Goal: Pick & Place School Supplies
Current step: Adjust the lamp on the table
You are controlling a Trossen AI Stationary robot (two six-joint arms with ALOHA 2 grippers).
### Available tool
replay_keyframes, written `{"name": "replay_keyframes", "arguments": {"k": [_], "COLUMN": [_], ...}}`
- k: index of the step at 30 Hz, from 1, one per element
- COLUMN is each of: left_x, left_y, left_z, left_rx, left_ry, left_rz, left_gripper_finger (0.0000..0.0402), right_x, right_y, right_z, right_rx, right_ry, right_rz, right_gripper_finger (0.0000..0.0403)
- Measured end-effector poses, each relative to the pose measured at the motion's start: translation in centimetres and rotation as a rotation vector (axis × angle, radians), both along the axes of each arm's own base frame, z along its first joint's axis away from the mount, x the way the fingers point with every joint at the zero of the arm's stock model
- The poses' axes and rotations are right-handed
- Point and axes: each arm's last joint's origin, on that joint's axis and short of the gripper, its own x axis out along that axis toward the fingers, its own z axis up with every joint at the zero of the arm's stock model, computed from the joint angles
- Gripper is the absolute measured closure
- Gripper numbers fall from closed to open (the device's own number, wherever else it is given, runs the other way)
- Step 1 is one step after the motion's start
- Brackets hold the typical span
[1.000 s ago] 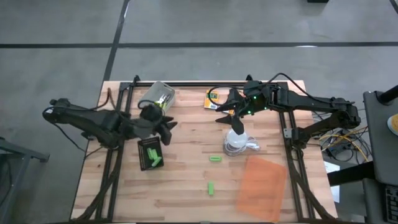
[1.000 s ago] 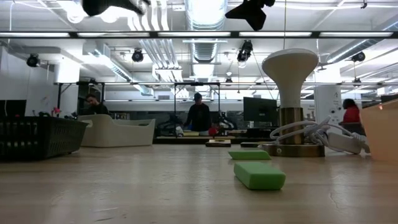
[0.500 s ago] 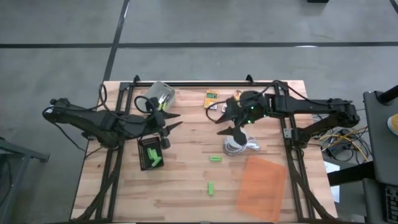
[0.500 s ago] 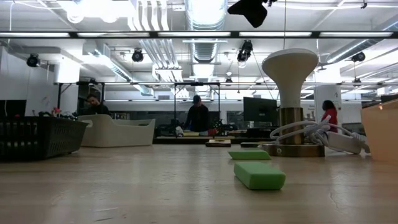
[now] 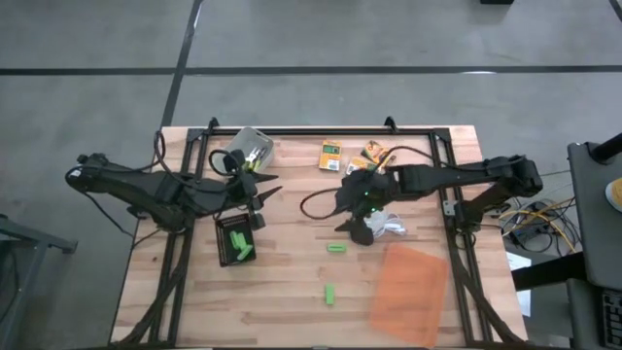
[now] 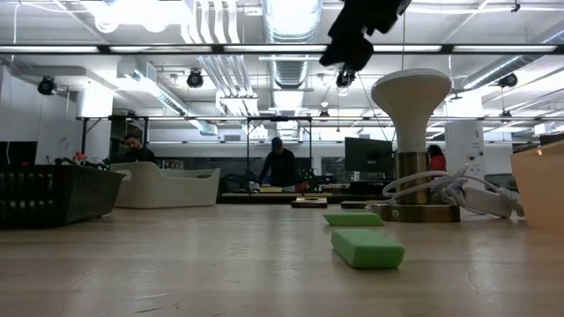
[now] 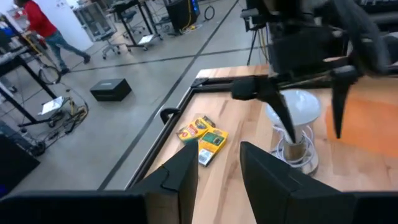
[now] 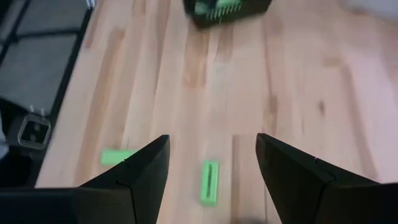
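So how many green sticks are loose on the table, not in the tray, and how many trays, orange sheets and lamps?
Loose green sticks: 2
black tray: 1
orange sheet: 1
white lamp: 1
Total: 5

Right claw (image 5: 352,228) gapes wide mid-table; left claw (image 5: 262,199) parted, empty
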Motion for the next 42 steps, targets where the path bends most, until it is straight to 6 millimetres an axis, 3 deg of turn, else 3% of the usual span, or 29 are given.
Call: {"name": "replay_keyframes", "arguments": {"k": [5, 14, 19, 25, 33, 42], "left_x": [-0.1, -0.1, -0.1, -0.1, -0.1, -0.1], "left_y": [0.1, 0.1, 0.1, 0.2, 0.2, 0.2], "left_z": [0.0, 0.0, 0.0, 0.0, 0.0, 0.0], "left_rx": [0.001, -0.004, -0.007, -0.012, -0.043, -0.120], "left_ry": [-0.007, -0.006, -0.006, -0.011, -0.027, -0.066], "left_rz": [0.024, 0.028, 0.029, 0.039, 0.048, 0.071], "left_gripper_finger": [0.0278, 0.0278, 0.0278, 0.0278, 0.0278, 0.0278], "right_x": [0.6, 1.6, 1.2, 1.3, -0.4, -2.7], "right_y": [0.6, 1.8, 1.8, 1.8, 1.9, 4.7], "right_z": [-0.9, -0.1, 0.5, 3.2, 7.8, 7.9], "right_rx": [-0.005, -0.032, 0.034, 0.095, 0.233, 0.138], "right_ry": [0.035, 0.042, 0.135, 0.074, 0.201, 0.355], "right_rz": [0.023, 0.092, 0.013, -0.047, -0.230, -0.311], "right_gripper_finger": [0.0170, 0.0170, 0.0170, 0.0170, 0.0170, 0.0170]}}
